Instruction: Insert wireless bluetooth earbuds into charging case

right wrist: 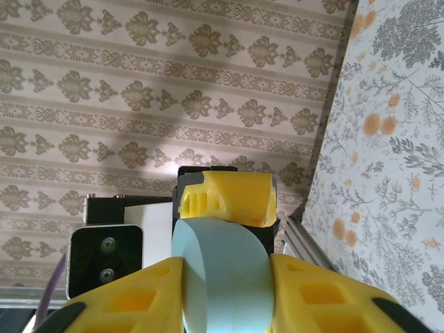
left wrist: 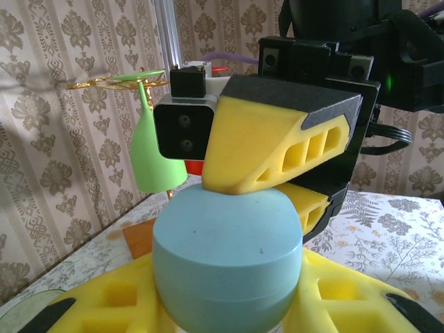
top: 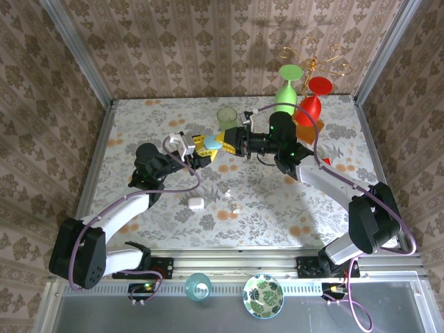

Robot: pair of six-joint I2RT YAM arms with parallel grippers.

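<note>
Both arms meet above desk's middle, toward far edge. Pale blue charging case (top: 211, 143) hangs between them, off the surface. The left gripper (top: 202, 150) is clamped on it from one side, the right gripper (top: 223, 141) pinched onto it from the other.

Left wrist view: case's rounded body sits between own yellow fingers (left wrist: 83, 309), partner's jaw pressed on its top.

Right wrist view: same case edge-on, yellow pads tight on both faces.

From above: white case (top: 195, 202) lies toward near edge, tiny pale pieces (top: 235, 206) close by, too small to name.
</note>
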